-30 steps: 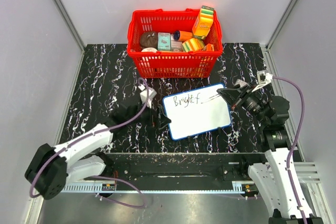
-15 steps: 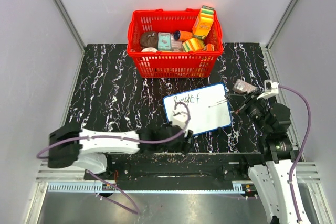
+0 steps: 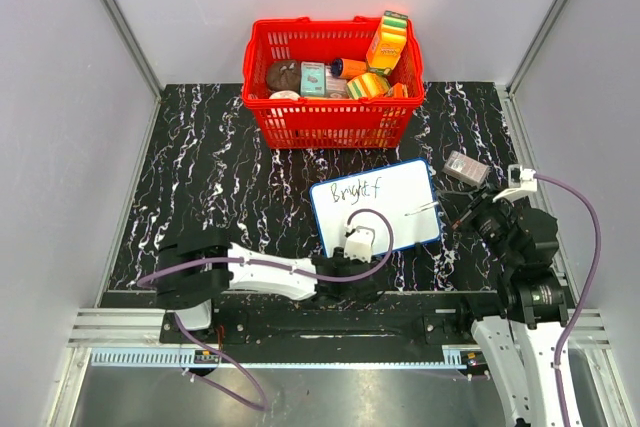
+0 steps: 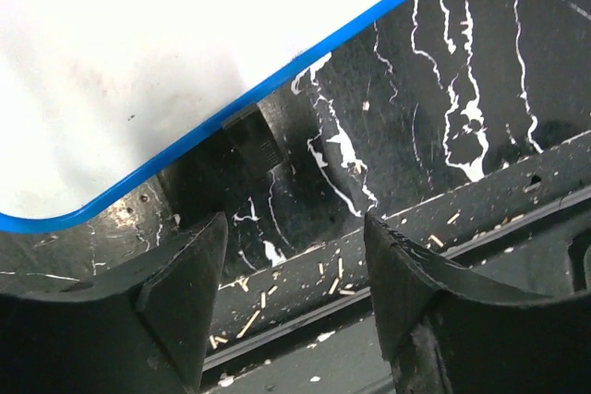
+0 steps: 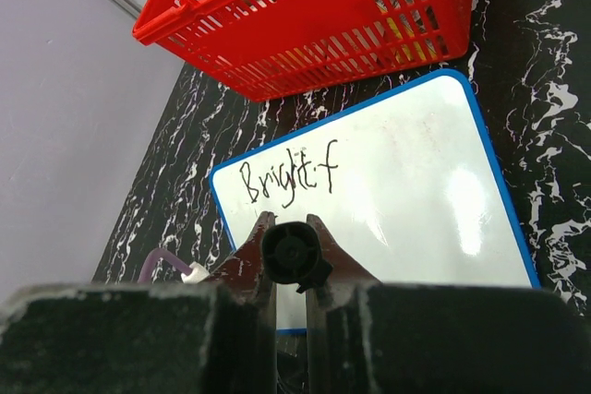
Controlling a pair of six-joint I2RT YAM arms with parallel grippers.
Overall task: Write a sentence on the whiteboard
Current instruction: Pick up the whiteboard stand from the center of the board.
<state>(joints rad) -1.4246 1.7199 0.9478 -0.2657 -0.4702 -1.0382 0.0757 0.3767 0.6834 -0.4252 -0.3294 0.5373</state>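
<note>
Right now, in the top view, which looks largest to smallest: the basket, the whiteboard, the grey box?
1. basket
2. whiteboard
3. grey box, much the smallest
The basket's rim sits nearer the camera, yet the order holds.

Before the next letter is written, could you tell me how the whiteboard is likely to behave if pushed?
The whiteboard looks thin and flat, so probably stiff and light. It appears to lie loose on the smooth table, so a push would likely slide or swivel it. Its glossy face seems slippery for fingers.
</note>
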